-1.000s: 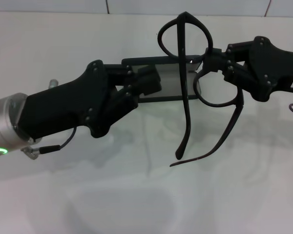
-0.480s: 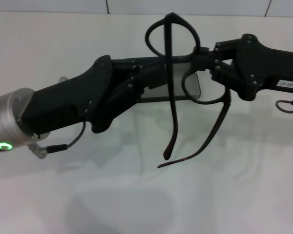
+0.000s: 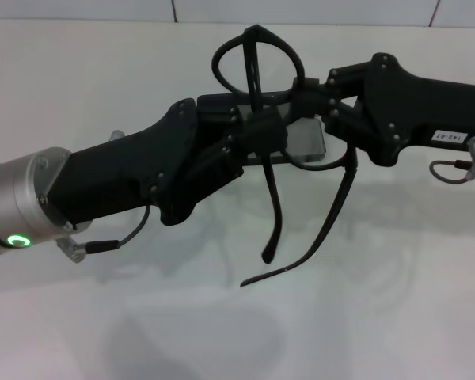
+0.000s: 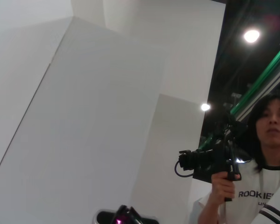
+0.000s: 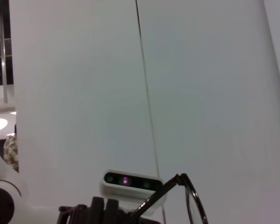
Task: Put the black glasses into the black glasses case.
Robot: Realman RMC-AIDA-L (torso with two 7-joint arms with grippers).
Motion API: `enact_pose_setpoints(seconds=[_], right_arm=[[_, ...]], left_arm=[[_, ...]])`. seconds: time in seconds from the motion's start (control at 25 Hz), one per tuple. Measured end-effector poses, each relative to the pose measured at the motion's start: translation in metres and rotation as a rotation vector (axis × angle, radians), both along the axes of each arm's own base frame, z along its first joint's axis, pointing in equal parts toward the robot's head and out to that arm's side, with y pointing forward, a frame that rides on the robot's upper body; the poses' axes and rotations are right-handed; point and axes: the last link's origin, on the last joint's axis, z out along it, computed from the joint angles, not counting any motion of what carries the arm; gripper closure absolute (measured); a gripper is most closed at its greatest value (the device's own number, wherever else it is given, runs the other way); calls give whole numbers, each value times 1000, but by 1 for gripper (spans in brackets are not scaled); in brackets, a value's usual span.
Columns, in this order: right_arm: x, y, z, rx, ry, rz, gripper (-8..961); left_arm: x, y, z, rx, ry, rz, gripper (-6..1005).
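Black, thin-framed glasses with rounded lenses and long slim temple arms hang above the white tabletop, gripped at the bridge by the right gripper, whose fingers are closed on the frame. Both temple arms are unfolded and trail down toward the camera, well clear of the table.

Directly behind and below the frame lies the black oblong glasses case, open, with its pale grey lining exposed. In the head view the glasses overlap the case, but their height above it cannot be read from that angle.

The left gripper reaches in from the left and is high above the case, close against one temple arm. Its fingers appear to hold the temple.

The wrist views add little: the right one shows part of a lens rim and temple, the left one only the room.

Assessment: the step in hand is folding a temple arm with the left gripper. The open temples are the main hazard; they overhang the case's near edge and would likely catch on the rim. Folding them, or lowering the front first with the temples swept along the case's length, appears advisable. A slow descent with the case steadied should limit sliding.
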Motion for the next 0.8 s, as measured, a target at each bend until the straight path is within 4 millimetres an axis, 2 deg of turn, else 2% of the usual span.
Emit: enact_pose_setpoints(seconds=[0.8], right_arm=[[-11, -9, -15, -66, -12, 58, 893]], left_arm=[[-5, 0, -4, 29, -12, 31, 951]])
